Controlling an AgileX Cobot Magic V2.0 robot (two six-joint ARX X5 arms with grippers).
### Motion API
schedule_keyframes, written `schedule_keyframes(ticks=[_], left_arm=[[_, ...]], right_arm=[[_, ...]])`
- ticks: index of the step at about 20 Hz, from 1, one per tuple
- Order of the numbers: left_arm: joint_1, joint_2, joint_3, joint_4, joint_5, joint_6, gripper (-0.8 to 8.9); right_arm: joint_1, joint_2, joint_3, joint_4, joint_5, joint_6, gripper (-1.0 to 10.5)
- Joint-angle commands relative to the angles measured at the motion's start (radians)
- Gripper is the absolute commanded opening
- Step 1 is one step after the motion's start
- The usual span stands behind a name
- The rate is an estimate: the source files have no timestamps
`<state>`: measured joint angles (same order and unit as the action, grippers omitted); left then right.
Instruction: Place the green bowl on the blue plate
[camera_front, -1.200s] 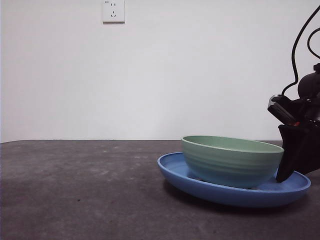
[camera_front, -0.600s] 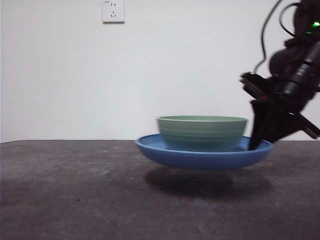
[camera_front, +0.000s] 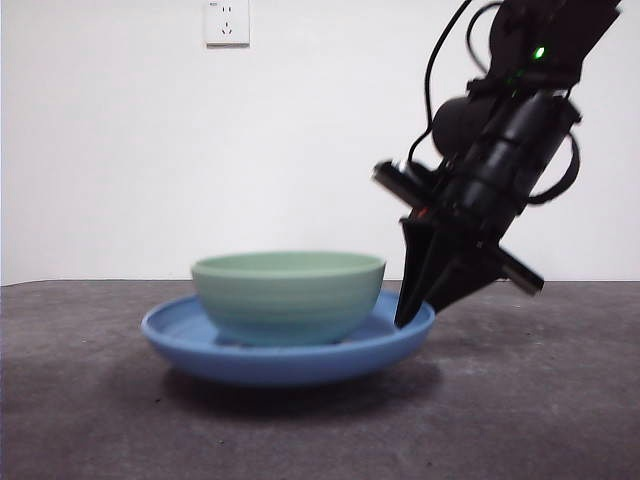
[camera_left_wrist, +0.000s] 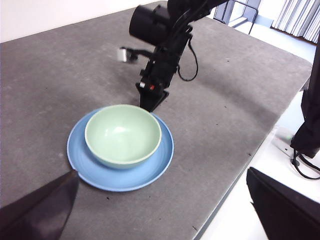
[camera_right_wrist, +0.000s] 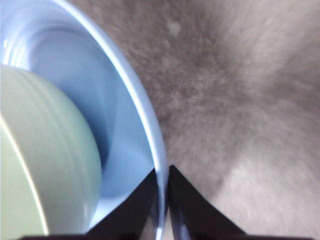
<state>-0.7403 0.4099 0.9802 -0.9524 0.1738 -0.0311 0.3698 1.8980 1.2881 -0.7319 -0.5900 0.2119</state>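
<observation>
The bowl (camera_front: 288, 295) already sat on the plate (camera_front: 190, 345); the right gripper (camera_front: 410, 315) pinched the plate's rim, release seemingly next.

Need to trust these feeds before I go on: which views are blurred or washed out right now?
Front view: right claw and its arm slightly motion-smeared, green bowl and blue plate too, soft shadow beneath. Right wrist view: everything soft, table texture smeared, plate rim pale with glare. Left wrist view: clearest; left claw only dark blurred shapes at the corners.
</observation>
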Motion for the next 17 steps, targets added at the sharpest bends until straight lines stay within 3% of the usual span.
schedule_keyframes(ticks=[1, 9, 12, 16, 17], left_arm=[[-0.006, 0.001, 0.008, 0.01, -0.002, 0.016, 5.98], [-0.006, 0.001, 0.008, 0.01, -0.002, 0.016, 5.98], [-0.006, 0.001, 0.008, 0.01, -0.002, 0.016, 5.98], [-0.006, 0.001, 0.008, 0.01, -0.002, 0.016, 5.98], [-0.006, 0.001, 0.008, 0.01, -0.002, 0.016, 5.98]], right_arm=[[0.002, 0.051, 0.019, 0.008, -0.01, 0.02, 0.1], [0.008, 0.07, 0.019, 0.042, -0.006, 0.016, 0.3], [0.008, 0.069, 0.019, 0.048, -0.005, 0.015, 1.2], [0.006, 0.067, 0.036, 0.051, -0.004, 0.012, 1.4], [0.006, 0.066, 0.047, 0.048, -0.003, 0.012, 2.0]])
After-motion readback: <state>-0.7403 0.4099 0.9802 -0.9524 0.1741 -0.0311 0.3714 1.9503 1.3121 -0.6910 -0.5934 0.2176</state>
